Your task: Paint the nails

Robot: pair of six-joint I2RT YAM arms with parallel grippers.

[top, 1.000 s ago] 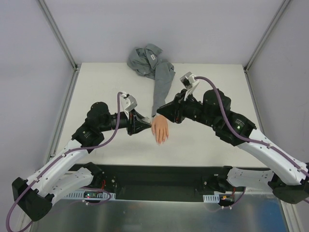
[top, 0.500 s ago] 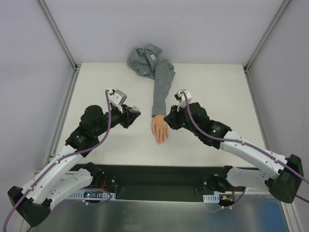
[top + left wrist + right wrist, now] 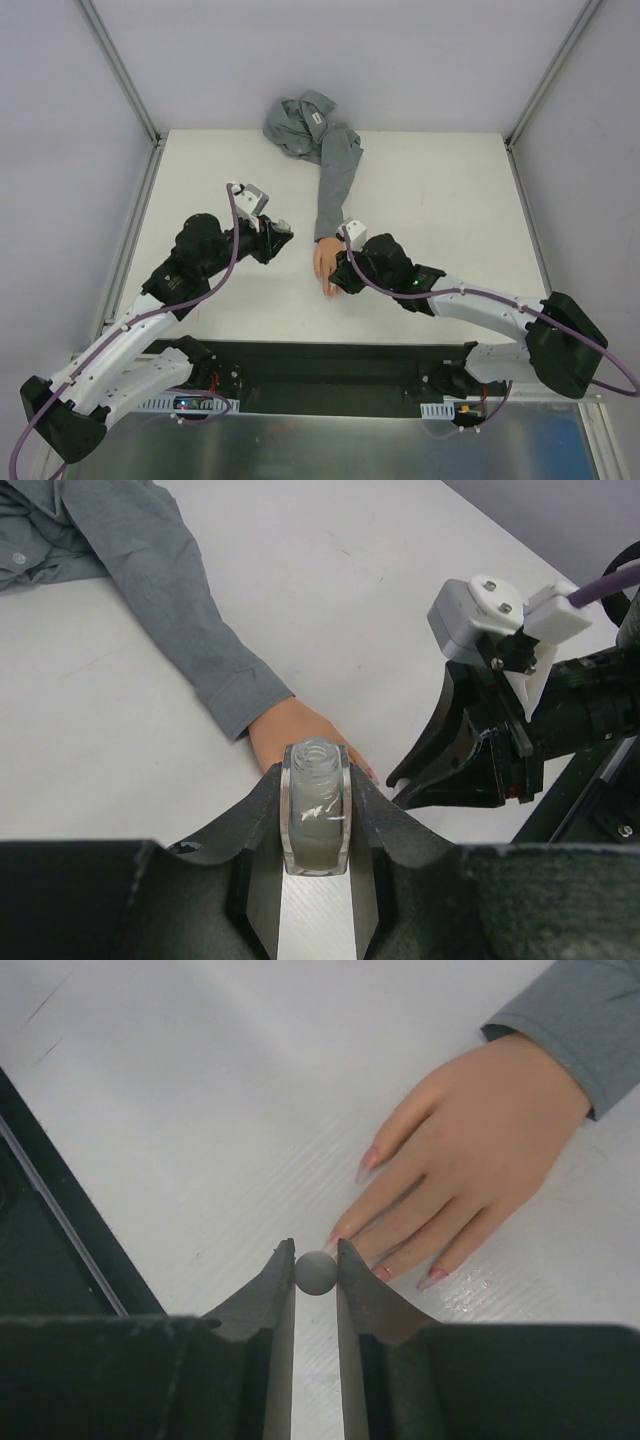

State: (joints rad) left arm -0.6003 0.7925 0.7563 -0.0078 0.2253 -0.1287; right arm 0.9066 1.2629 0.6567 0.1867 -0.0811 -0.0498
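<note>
A peach mannequin hand (image 3: 326,262) with a grey sleeve (image 3: 336,180) lies palm down mid-table. Its nails (image 3: 369,1159) look pink in the right wrist view. My left gripper (image 3: 283,235) is shut on a small clear open bottle (image 3: 316,805), held upright just left of the hand (image 3: 295,730). My right gripper (image 3: 335,283) is shut on a round grey brush cap (image 3: 316,1272). The cap sits right at a fingertip nail (image 3: 340,1232); the brush below it is hidden. The right gripper also shows in the left wrist view (image 3: 470,750).
The rest of the grey shirt (image 3: 300,122) is bunched at the table's far edge. The black base strip (image 3: 330,365) runs along the near edge, on the near side of my right gripper. White table surface (image 3: 440,200) lies on both sides of the hand.
My left gripper drew back left from the hand with the bottle, then stayed. My right gripper came from the hand's right side down to the fingertips with the brush cap.
</note>
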